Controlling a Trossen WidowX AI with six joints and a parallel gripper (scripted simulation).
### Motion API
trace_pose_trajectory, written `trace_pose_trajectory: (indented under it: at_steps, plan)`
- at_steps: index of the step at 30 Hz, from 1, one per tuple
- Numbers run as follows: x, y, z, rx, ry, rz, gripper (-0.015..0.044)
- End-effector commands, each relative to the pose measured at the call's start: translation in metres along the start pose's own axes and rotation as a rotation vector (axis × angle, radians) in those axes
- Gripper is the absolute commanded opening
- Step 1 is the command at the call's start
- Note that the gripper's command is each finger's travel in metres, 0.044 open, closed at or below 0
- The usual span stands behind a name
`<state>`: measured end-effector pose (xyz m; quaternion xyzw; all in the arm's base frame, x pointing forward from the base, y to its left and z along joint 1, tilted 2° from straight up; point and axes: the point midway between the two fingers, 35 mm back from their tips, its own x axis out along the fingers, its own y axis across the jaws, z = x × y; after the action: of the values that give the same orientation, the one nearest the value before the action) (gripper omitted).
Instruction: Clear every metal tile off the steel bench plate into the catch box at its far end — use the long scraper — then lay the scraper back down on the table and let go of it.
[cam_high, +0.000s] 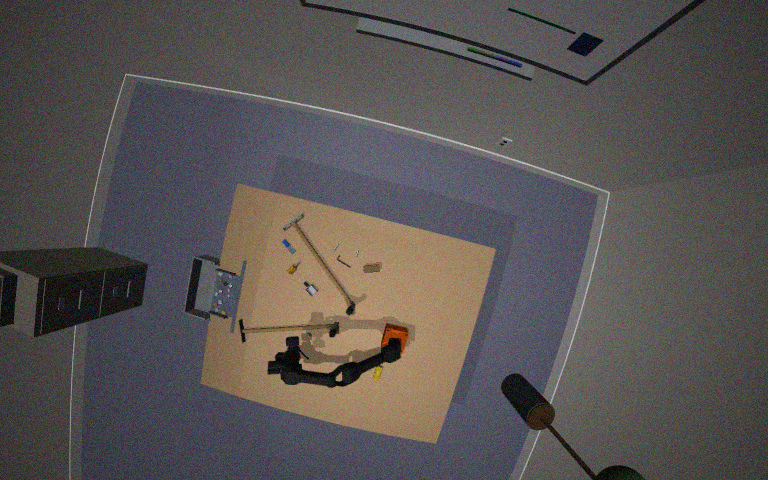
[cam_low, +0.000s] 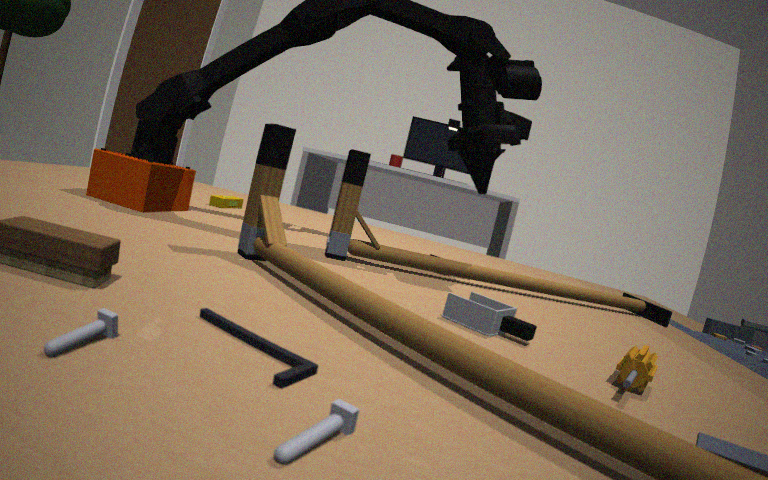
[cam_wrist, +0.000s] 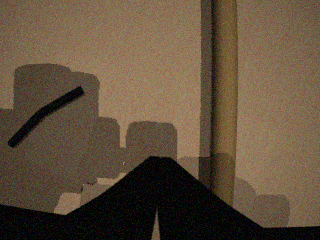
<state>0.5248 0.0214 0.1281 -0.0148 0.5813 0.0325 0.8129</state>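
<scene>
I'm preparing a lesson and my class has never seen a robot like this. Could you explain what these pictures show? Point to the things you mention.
The machine is one black robot arm (cam_high: 348, 371) (cam_low: 328, 25) on an orange base (cam_high: 395, 330) (cam_low: 116, 180). Its gripper (cam_high: 293, 356) (cam_low: 482, 189) (cam_wrist: 160, 160), a pair of pinching fingers, is shut and holds nothing.

The top picture looks down on the room; the exterior one looks across the table from low down; the wrist one looks past the fingers.

On the tabletop lie two long-handled tools, one with a metal head (cam_high: 293, 221) and one with a black head (cam_high: 242, 330) (cam_low: 656, 312), plus a brown block (cam_high: 372, 267) (cam_low: 59, 243) and other small items. Past one table edge, small pieces are scattered on a grey plate (cam_high: 233, 294).
</scene>
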Motion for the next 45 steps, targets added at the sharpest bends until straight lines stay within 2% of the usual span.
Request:
trace_pose_trajectory:
  at_steps: [1, 45]
  plan:
    - [0.013, 0.0, -0.002, 0.006, 0.008, -0.002, 0.0]
    - [0.121, 0.0, -0.033, 0.026, 0.056, 0.0, 0.0]
